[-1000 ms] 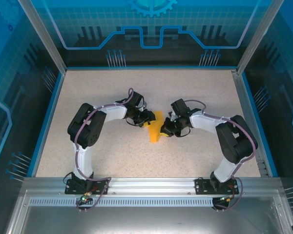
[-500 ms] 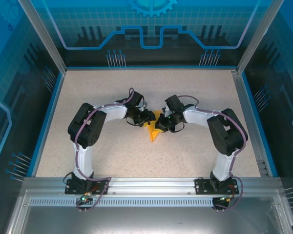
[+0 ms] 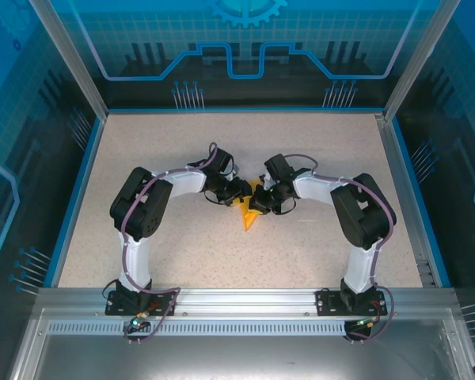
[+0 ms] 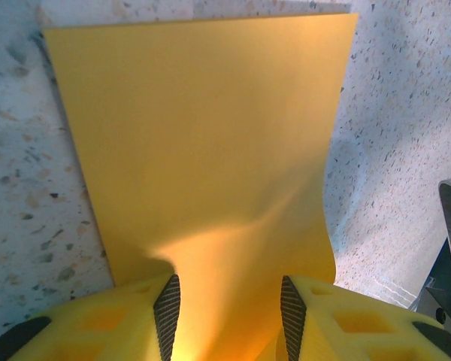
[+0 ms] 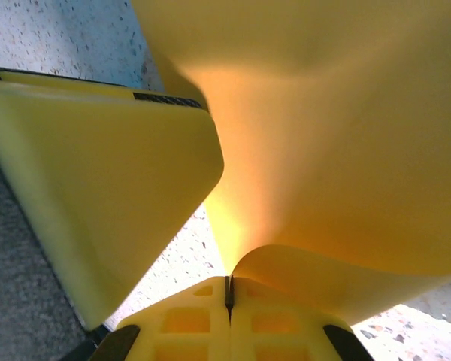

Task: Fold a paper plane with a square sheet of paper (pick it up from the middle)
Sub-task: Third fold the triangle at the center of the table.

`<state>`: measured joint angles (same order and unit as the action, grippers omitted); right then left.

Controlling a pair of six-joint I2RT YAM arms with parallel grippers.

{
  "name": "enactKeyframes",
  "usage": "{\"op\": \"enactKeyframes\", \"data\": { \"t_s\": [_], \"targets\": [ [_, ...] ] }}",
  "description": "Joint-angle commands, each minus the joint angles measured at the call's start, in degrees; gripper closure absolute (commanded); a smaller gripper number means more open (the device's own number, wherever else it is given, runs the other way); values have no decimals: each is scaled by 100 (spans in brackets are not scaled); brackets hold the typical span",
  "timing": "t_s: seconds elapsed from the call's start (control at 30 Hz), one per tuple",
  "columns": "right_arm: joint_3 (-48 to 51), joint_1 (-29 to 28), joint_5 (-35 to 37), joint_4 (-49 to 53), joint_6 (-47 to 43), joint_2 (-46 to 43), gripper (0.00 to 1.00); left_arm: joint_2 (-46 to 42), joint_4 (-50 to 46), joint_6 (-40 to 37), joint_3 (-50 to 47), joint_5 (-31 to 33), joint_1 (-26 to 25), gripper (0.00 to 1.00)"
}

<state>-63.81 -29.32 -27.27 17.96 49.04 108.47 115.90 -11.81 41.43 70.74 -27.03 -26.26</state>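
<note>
Orange folded paper (image 4: 210, 150) on speckled table (image 3: 166, 150); left gripper (image 4: 225, 304) half-closed, over it; right gripper (image 5: 227, 287) fully closed, tips touching its crease.

The paper (image 3: 250, 217) lies mid-table (image 3: 166, 158), between the left hand (image 3: 241, 195) and right hand (image 3: 258, 203)

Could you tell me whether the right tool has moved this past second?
Yes: the right tool shifted leftward, away from the table's right edge, toward the left tool over the paper.
</note>
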Motion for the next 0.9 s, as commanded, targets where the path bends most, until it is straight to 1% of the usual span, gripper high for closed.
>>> {"op": "enactKeyframes", "data": {
  "t_s": [0.0, 0.23, 0.87],
  "targets": [
    [-150, -58, -14, -32, 22, 138, 100, 56, -374, -159, 98, -13, -1, 56],
    [-182, -51, 81, -21, 41, 210, 100, 56, -392, -161, 98, -22, -1, 56],
    [-360, -144, -125, 72, -199, 424, 99, 56, -403, -162, 90, -48, -19, 56]
  ]
}}
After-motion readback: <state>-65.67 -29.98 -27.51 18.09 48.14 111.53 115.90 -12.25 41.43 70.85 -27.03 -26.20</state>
